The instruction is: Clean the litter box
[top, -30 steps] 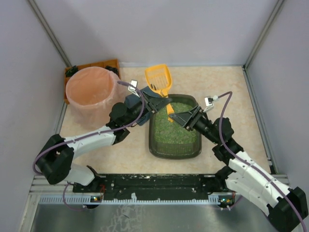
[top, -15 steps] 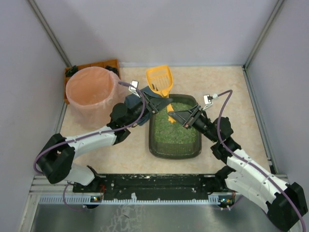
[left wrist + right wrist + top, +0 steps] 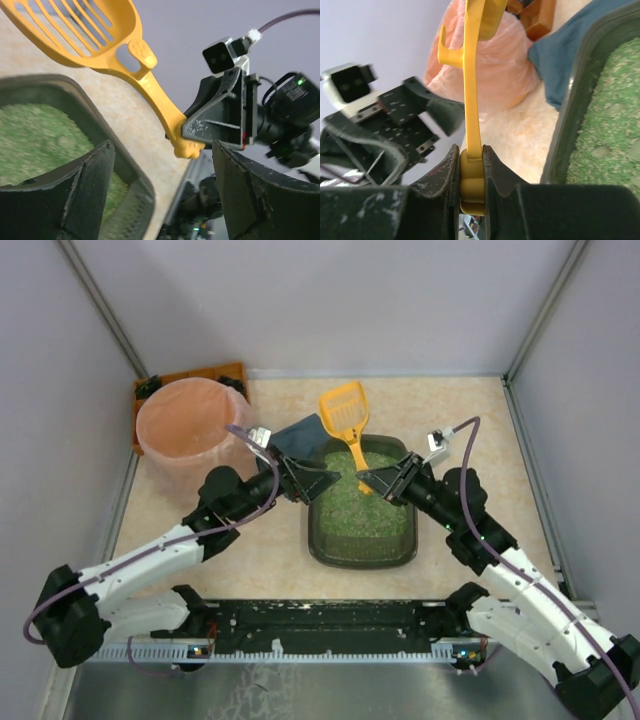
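Note:
The litter box [image 3: 314, 532] is a dark tray of green granules [image 3: 362, 505] at mid-table. A yellow slotted scoop [image 3: 344, 412] slants over its far rim. My right gripper [image 3: 376, 481] is shut on the knob end of the scoop's handle [image 3: 471, 186], with both fingers pressed against it. My left gripper [image 3: 316, 483] hangs open over the box's left rim, just left of the handle, with nothing between its fingers. In the left wrist view the handle end [image 3: 188, 148] hangs in front of the open fingers [image 3: 95, 175], held by the right gripper [image 3: 220, 120].
A round pink bucket [image 3: 188, 430] stands at the back left, with an orange-brown compartment tray [image 3: 190, 377] behind it. A dark blue cloth [image 3: 300, 434] lies between the bucket and the box. Grey walls enclose the table on three sides.
The right gripper shut on the scoop's handle end. The left gripper let go of the handle, opened and drew back to the left. The scoop shifted right.

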You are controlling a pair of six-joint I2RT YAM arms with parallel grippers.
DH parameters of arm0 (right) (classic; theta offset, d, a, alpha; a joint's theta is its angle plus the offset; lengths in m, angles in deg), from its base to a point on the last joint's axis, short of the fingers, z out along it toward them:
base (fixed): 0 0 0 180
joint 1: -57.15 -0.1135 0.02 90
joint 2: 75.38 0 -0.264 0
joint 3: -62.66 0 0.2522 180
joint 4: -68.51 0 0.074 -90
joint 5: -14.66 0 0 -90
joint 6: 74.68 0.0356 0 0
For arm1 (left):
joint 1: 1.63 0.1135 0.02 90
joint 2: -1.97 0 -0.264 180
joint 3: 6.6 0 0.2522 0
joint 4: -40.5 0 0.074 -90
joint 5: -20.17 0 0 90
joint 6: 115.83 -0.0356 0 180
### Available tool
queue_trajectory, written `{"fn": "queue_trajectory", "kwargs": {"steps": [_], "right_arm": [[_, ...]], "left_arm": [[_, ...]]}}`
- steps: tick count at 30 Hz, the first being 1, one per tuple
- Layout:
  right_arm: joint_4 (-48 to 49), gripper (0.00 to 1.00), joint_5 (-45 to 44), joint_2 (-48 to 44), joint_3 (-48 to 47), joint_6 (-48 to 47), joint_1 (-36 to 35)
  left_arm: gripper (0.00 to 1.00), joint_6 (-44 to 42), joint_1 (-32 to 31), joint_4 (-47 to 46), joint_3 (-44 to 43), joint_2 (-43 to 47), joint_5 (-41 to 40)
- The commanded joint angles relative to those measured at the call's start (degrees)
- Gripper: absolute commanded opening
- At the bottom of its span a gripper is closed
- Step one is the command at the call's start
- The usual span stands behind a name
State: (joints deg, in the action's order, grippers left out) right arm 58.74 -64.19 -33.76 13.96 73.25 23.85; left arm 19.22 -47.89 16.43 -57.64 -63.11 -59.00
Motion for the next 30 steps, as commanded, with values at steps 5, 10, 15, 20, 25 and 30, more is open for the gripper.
{"fn": "queue_trajectory", "kwargs": {"steps": [5,10,15,20,25,30], "right_arm": [[-24.50,0.00,-2.32,3.77,-15.05,-16.10,0.87],[-31.48,0.00,-1.35,6.38,-20.77,-22.58,0.87],[-37.17,0.00,-0.44,8.77,-25.50,-26.80,0.85],[-40.50,0.00,1.50,9.66,-27.02,-29.19,0.87],[-42.32,0.00,2.68,9.70,-27.49,-30.70,0.82],[-44.07,0.00,3.16,9.88,-28.78,-31.54,0.87]], "left_arm": [[0.80,-46.91,-0.15,18.45,-6.05,8.00,-2.08],[0.78,-66.17,-0.12,12.82,-6.46,8.04,2.98],[0.69,-86.94,-0.28,17.20,-9.40,4.50,18.50],[0.59,-97.42,-0.32,20.63,-13.17,0.60,22.10],[0.52,-106.28,-0.54,31.70,-20.15,-3.67,25.81],[0.50,-111.97,-0.97,40.56,-24.39,-6.34,27.18]]}}
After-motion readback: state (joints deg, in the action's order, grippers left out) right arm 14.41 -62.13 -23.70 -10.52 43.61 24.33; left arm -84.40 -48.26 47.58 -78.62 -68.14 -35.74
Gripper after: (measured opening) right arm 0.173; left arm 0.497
